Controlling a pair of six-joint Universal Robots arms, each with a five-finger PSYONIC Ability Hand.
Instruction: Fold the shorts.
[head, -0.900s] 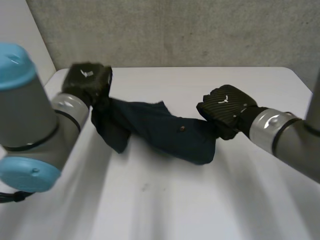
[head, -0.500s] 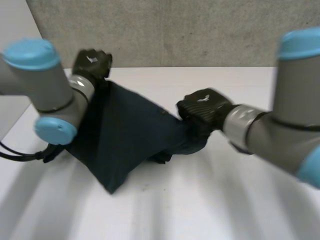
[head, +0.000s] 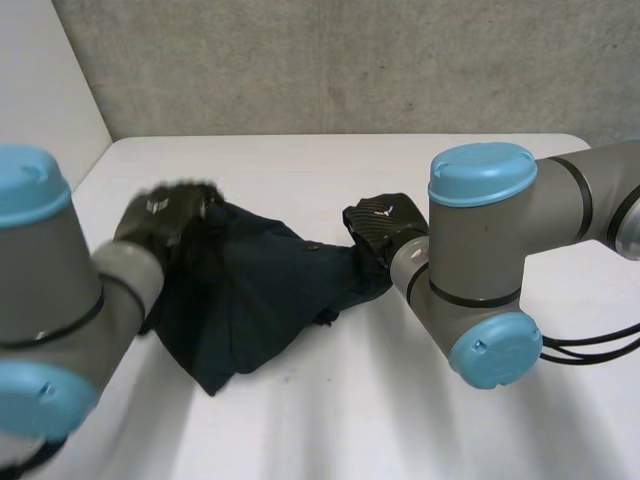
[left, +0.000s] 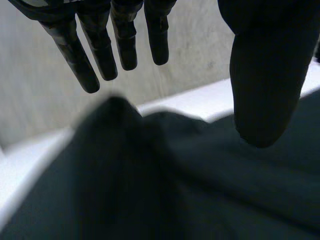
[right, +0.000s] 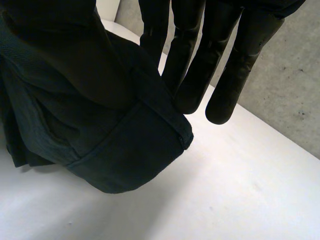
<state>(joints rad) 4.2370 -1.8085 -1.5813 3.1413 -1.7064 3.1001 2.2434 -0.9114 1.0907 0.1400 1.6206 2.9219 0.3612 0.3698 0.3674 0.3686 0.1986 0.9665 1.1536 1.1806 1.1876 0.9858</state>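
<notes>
Head view: since half a second ago both arms have dropped lower; the shorts (head: 250, 300) now slump crumpled on the table (head: 350, 420) between left hand (head: 165, 215) and right hand (head: 378, 225), set down but not flat. Left wrist view: fingers (left: 125, 45) straight, thumb wide apart, cloth loose beneath the palm. Right wrist view: thumb and straight fingers pinch the hem (right: 135, 150), raised off the table.

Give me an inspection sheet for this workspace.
Surface: white table, with the cloth lying left of its middle.
Job's things: dark shorts, crumpled and spread between the two hands, not folded flat.
Clutter: nothing seen.
Hands: left hand at the shorts' left edge, fingers straight over the cloth; right hand at the opposite end, pinching a hem between thumb and fingers.
Cables: nothing seen across the shorts.
Surroundings: grey concrete wall behind the table.
</notes>
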